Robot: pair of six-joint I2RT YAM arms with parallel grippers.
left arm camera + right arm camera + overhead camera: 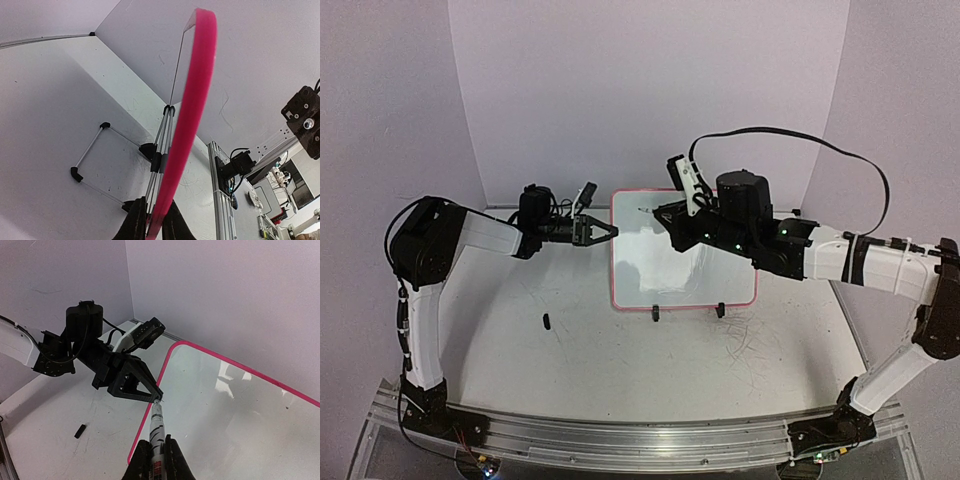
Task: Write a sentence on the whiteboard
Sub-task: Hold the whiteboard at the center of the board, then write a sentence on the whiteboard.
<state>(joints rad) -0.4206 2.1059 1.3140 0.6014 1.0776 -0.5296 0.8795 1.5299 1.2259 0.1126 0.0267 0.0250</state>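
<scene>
One marker (156, 426) near the whiteboard (235, 420) edge

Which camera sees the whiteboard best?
The top external view: the whiteboard shows its face, frame and both clip feet, though the right arm covers part. The left wrist view sees only its pink edge; the right wrist view sees one corner.

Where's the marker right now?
In the right wrist view, the marker sits in the right gripper, its tip near the whiteboard's upper left corner, beside the left gripper.
</scene>
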